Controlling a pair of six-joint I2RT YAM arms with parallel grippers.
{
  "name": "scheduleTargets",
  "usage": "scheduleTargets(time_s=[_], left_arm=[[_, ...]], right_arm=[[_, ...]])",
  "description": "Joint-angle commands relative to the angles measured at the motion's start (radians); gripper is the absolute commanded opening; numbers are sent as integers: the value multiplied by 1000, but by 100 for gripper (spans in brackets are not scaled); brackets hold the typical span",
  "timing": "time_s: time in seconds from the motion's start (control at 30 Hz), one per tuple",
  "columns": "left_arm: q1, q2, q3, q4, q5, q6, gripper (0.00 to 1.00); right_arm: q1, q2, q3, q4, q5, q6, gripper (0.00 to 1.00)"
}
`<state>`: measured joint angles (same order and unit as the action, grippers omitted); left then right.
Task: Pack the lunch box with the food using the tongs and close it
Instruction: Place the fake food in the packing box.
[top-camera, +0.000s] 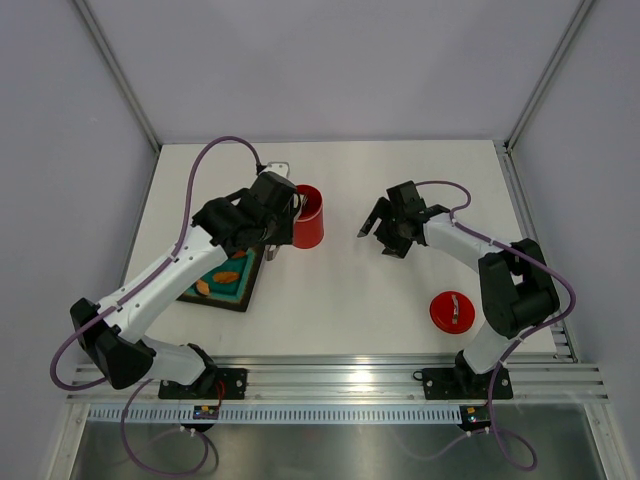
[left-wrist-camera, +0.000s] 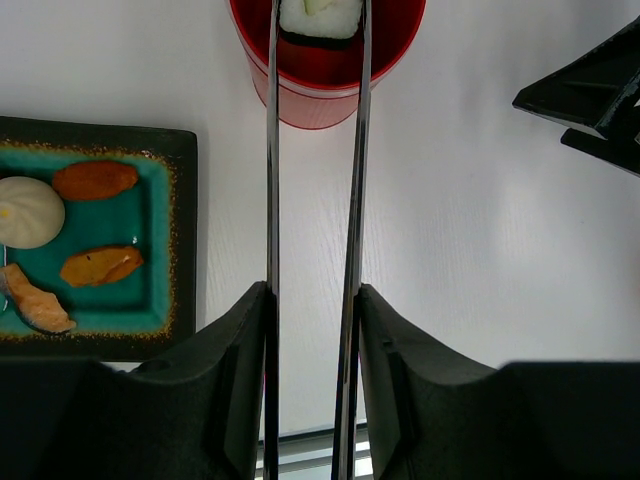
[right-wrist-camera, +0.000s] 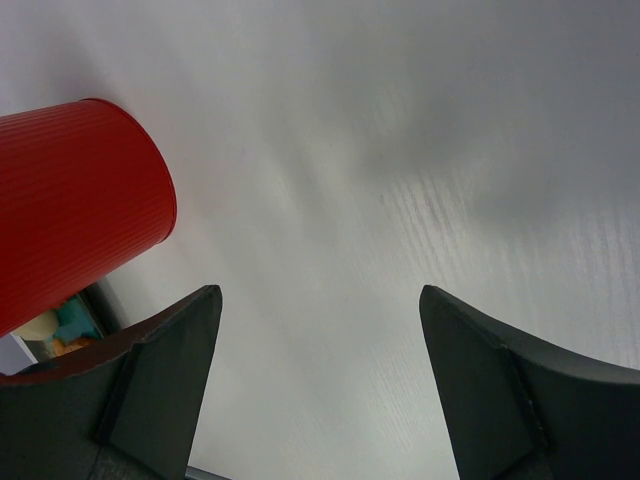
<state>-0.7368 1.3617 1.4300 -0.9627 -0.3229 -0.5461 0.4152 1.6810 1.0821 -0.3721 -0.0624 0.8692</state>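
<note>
My left gripper (left-wrist-camera: 313, 288) is shut on the silvery tongs (left-wrist-camera: 271, 200), pressing their two strips from either side. The tong tips reach into the open mouth of the red lunch box (left-wrist-camera: 325, 80) and pinch a cream-white roll of food (left-wrist-camera: 320, 18) with a dark rim. More food lies on the teal tray mat: two orange pieces (left-wrist-camera: 95, 180), a white ball (left-wrist-camera: 28, 211) and a pinkish slice (left-wrist-camera: 35, 303). To the right of the lunch box (top-camera: 309, 222), my right gripper (top-camera: 372, 222) hangs open and empty. The red lid (top-camera: 452, 311) lies near the right arm's base.
The black square tray (left-wrist-camera: 185, 240) sits left of the lunch box, under my left arm. White walls and metal frame posts close in the table at the back and sides.
</note>
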Motion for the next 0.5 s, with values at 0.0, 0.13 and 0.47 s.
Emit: scheduleTargets(time_s=[0.0,0.13,0.47], left_arm=[[2,-13,1,61,-25,12,39],[2,-13,-6,62,-19,11,40],[2,-7,-11,76,-1,15,42]], right_arm=[[0,-18,10,12,16,-12,88],[2,-17,10,10,18,-16,88],[2,-4,16,2,18,-24,89]])
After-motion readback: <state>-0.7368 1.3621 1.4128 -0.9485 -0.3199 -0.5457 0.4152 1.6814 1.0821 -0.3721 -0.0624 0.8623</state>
